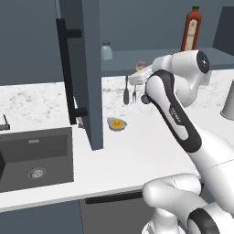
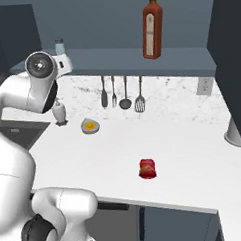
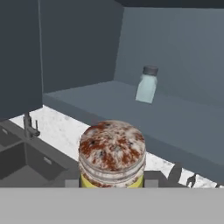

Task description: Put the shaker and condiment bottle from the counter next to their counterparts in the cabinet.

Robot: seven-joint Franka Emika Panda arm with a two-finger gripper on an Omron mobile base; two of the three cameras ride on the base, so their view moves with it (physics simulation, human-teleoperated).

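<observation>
While the fingers point(image 3: 112, 183) clasp it, the yellow shaker point(image 3: 112, 155) shows a rust-speckled cap.

Hand view: shaker point(image 3: 112, 153) cut off low by the grey band; only its mottled cap and a sliver of yellow body show. Pincer point(image 3: 112, 183) fingertips barely visible either side, contact unclear.

Left base view: arm hides most of the shaker point(image 1: 140, 66). Grey object point(image 1: 228, 101) cut by right edge.

Right base view: red condiment bottle point(image 2: 147, 168) foreshortened, shape unclear.
</observation>
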